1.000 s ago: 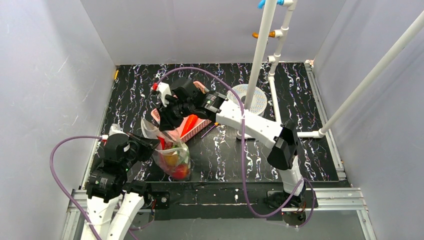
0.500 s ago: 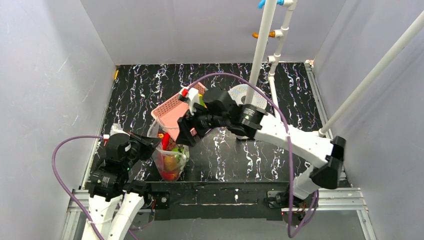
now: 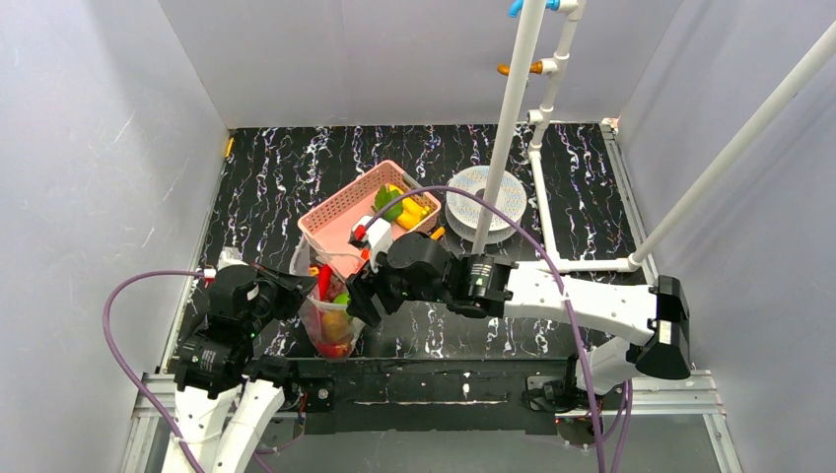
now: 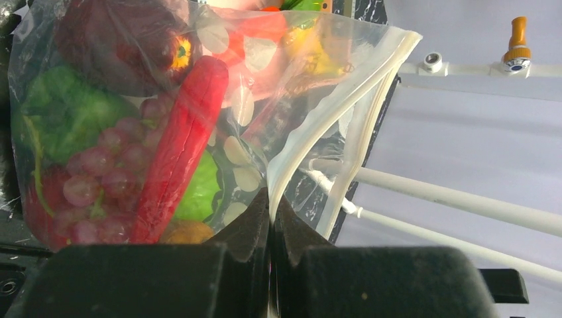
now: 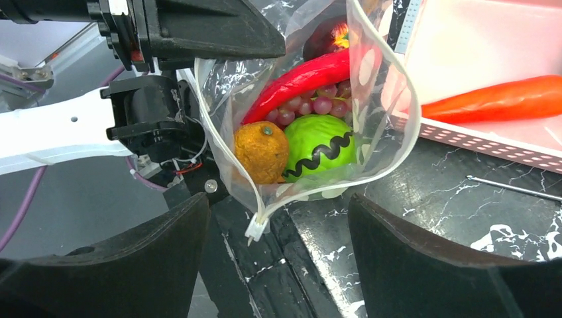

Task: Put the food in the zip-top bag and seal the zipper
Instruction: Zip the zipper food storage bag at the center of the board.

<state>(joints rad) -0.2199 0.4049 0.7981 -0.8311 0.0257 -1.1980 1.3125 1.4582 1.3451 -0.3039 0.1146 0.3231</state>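
The clear dotted zip-top bag [image 3: 333, 320] hangs upright near the table's front edge with its mouth gaping. My left gripper [image 4: 272, 200] is shut on the zipper [image 4: 344, 112] strip at one end of the mouth. Inside lie food pieces: a red chili [image 5: 298, 79], purple grapes [image 5: 311, 105], a green piece [image 5: 318, 146] and a brown-orange fruit [image 5: 260, 151]. My right gripper [image 5: 277, 202] stands open just in front of the mouth, with the white zipper slider [image 5: 256, 228] between its fingers and untouched. A carrot [image 5: 497, 99] lies in the pink basket [image 3: 335, 212].
The pink basket also holds yellow and green pieces [image 3: 406, 207]. A white perforated disc [image 3: 493, 197] and white pipe posts [image 3: 513, 118] stand to the right of it. A thin metal rod [image 5: 510, 189] lies on the black marbled tabletop beside the basket.
My right arm has swung from over the pink basket to the bag's mouth, and its jaws have opened. The left gripper has kept its hold on the zipper edge.
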